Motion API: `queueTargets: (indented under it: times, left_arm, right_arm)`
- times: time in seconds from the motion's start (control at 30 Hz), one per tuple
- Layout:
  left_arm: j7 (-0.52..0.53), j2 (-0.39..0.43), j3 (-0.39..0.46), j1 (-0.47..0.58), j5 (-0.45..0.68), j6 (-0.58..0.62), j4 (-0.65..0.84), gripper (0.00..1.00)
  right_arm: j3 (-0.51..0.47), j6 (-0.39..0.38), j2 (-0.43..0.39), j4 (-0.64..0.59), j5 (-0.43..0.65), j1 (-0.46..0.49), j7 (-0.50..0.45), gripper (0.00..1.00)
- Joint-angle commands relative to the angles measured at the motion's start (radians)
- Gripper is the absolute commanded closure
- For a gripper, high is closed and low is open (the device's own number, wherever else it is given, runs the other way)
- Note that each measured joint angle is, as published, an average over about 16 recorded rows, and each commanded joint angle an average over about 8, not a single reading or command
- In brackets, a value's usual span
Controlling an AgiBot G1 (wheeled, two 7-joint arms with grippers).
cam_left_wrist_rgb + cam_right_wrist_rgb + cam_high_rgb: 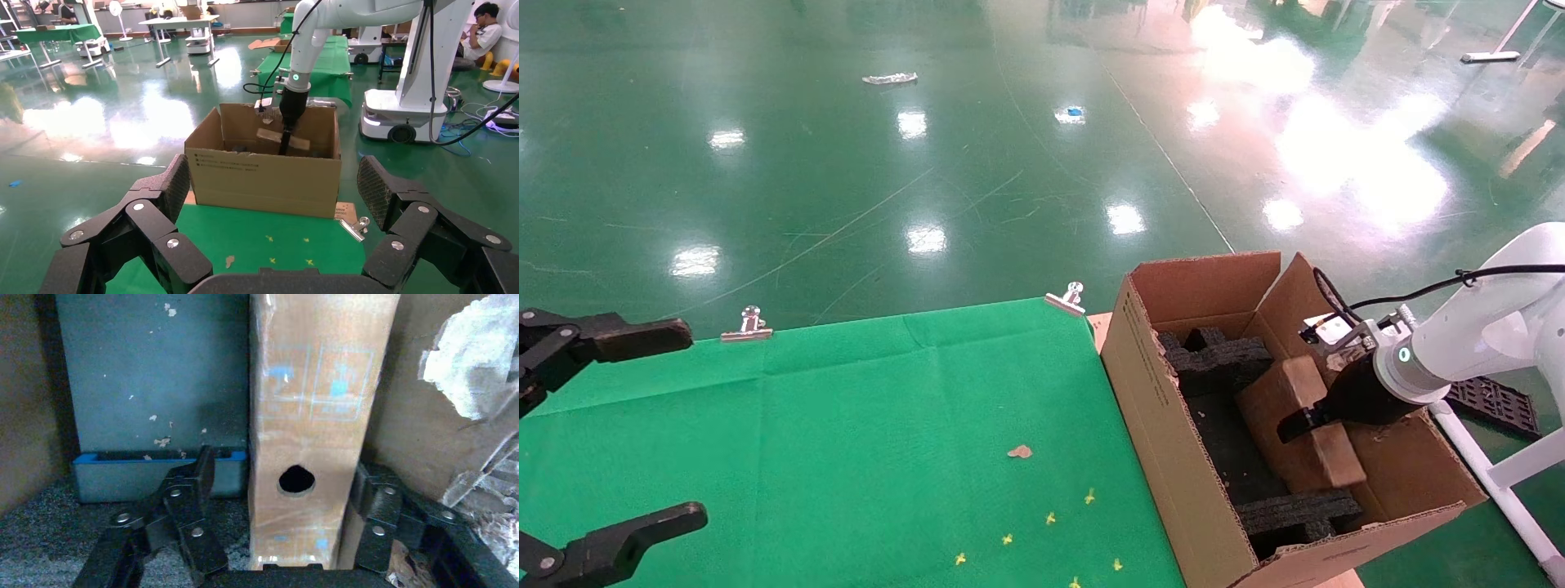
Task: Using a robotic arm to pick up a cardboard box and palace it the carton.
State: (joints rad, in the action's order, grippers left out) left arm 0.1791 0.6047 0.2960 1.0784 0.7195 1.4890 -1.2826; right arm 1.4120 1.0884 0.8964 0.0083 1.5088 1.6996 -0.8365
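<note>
Two black fingers (pixel 194 496) of the robotic arm (pixel 1459 351) flanked the cardboard box (pixel 312 429) deep inside the carton (pixel 1164 392), one against it, the other slightly clear. Its long axis ran straight ahead between them. The left gripper (pixel 269 233), spread wide, idled well apart over the green surface (pixel 846 441).

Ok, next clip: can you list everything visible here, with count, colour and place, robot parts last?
cardboard box: one, brown, tilted inside the carton, a round hole in one face
carton: one, brown, open, standing off the table's right edge
foam inserts: black, at the far and near ends inside the carton
green cloth: one, covering the table
metal clips: two, silver, on the cloth's far edge
yellow marks: several, on the cloth near the carton
left claw: black, open, hanging over the cloth's left edge
right claw: black, on the white robotic arm, inside the carton, straddling the cardboard box
</note>
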Motion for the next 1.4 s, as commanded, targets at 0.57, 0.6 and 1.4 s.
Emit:
queueTargets:
  times: [0.57,0.6,1.4]
  left_arm:
    - [0.0,0.0,0.001,0.0,-0.001,0.0,0.0,0.0]
    - [-0.001,0.0,0.001,0.0,-0.001,0.0,0.0,0.0]
    - [-0.001,-0.001,0.002,0.001,-0.002,-0.001,0.0,0.0]
  right_arm:
    - [-0.003,0.003,0.001,0.002,-0.003,0.01,0.012,0.0]
    - [-0.005,0.005,0.0,0.003,-0.007,0.015,0.014,0.0]
    - [-0.148,0.118,-0.149,0.252,-0.192,0.401,0.294,0.0]
